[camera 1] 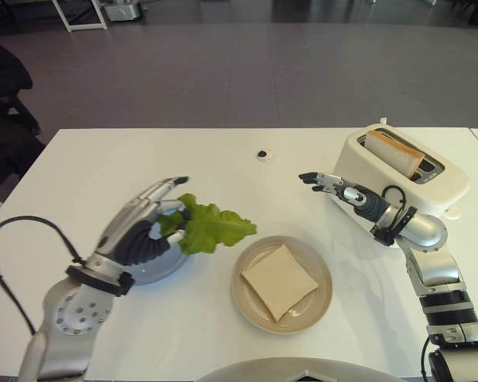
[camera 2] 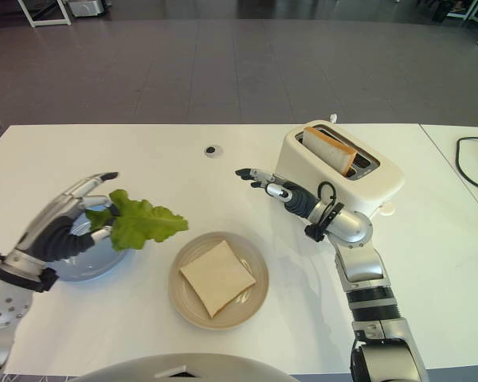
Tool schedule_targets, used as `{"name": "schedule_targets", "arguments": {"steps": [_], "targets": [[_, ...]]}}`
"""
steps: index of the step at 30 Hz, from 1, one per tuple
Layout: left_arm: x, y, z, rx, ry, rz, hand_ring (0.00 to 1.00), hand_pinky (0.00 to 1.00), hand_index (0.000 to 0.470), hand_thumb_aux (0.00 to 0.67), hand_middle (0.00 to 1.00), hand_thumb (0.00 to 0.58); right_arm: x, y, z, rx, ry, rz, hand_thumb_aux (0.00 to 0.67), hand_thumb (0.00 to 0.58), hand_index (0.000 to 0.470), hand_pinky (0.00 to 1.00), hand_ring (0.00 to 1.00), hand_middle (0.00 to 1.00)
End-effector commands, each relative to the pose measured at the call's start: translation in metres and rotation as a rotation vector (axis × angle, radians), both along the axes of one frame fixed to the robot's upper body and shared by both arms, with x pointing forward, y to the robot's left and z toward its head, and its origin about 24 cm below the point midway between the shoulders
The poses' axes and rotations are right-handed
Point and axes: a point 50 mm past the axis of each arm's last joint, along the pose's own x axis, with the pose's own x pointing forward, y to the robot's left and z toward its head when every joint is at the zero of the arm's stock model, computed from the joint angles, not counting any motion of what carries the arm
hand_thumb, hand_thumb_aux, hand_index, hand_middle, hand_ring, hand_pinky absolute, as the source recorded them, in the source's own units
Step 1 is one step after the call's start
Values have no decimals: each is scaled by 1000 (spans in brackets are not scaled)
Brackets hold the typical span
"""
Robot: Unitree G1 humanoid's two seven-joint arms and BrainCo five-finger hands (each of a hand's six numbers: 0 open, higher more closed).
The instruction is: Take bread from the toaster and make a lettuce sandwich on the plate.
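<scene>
A beige plate [camera 1: 319, 301] lies at the table's front centre with one slice of bread [camera 1: 279, 280] flat on it. My left hand [camera 1: 139, 227] is shut on a green lettuce leaf [camera 1: 211, 227], held just above a small light blue dish [camera 1: 161, 269] to the left of the plate. The white toaster [camera 1: 438, 187] stands at the right with a second bread slice [camera 1: 394, 153] sticking up from its slot. My right hand [camera 1: 328, 183] hovers open to the left of the toaster, fingers stretched out and holding nothing.
A small round black-and-white knob [camera 1: 262, 154] lies on the table behind the plate. The table's far edge runs across the middle of the view, with dark floor beyond. A cable [camera 2: 472, 159] lies at the far right.
</scene>
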Motion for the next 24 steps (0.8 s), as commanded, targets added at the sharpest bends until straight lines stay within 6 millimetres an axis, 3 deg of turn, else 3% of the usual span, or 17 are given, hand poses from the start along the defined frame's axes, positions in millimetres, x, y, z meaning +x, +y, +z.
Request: {"name": "schedule_targets", "arguments": {"steps": [1, 5, 10, 24], "targets": [[10, -39, -16, 8, 53, -130, 0, 0, 470, 670, 0, 580, 1, -3, 0, 15, 4, -10, 0, 0, 0, 0, 0, 0], [16, -61, -38, 45, 115, -194, 0, 0, 470, 670, 0, 580, 1, -2, -1, 19, 0, -9, 0, 0, 0, 0, 0, 0], [12, -72, -57, 85, 173, -235, 0, 0, 470, 670, 0, 580, 0, -1, -1, 22, 0, -8, 0, 0, 0, 0, 0, 0], [0, -70, -59, 152, 187, -264, 0, 0, 470, 670, 0, 580, -1, 1, -4, 21, 7, -6, 0, 0, 0, 0, 0, 0]]}}
